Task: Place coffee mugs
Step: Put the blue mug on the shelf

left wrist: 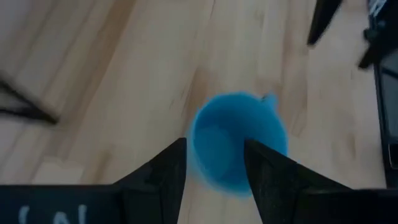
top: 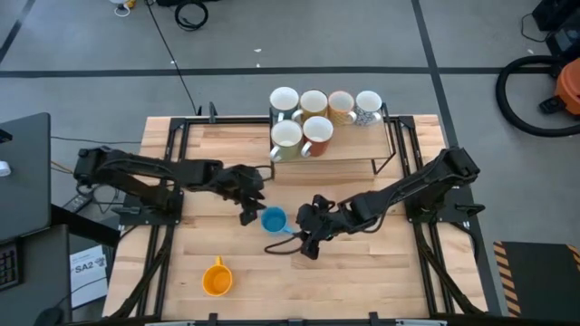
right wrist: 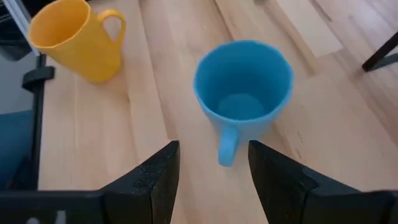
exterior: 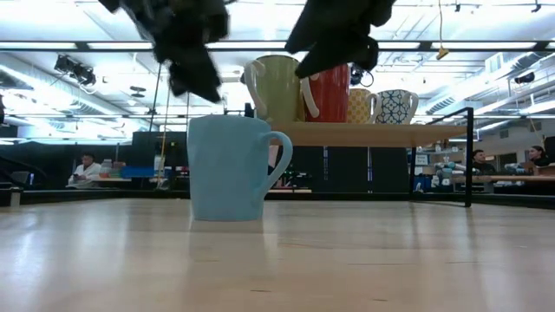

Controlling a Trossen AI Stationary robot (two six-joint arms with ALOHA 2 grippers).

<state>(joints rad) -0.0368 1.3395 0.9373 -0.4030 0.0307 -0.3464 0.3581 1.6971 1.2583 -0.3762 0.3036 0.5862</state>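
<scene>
A blue mug stands upright on its base on the wooden table; its handle points toward my right gripper. My left gripper hovers open just above the mug's rim on its left side, shown in the low view as the left gripper clear of the blue mug. My right gripper is open, close to the handle without touching it. An orange mug stands near the table's near edge. Several more mugs, among them pale green and reddish-brown, sit on a raised shelf.
The raised wooden shelf on a black frame stands at the table's far side with its mugs packed toward its left part. Bare tabletop lies right of the orange mug and along the near edge. People sit in the room beyond.
</scene>
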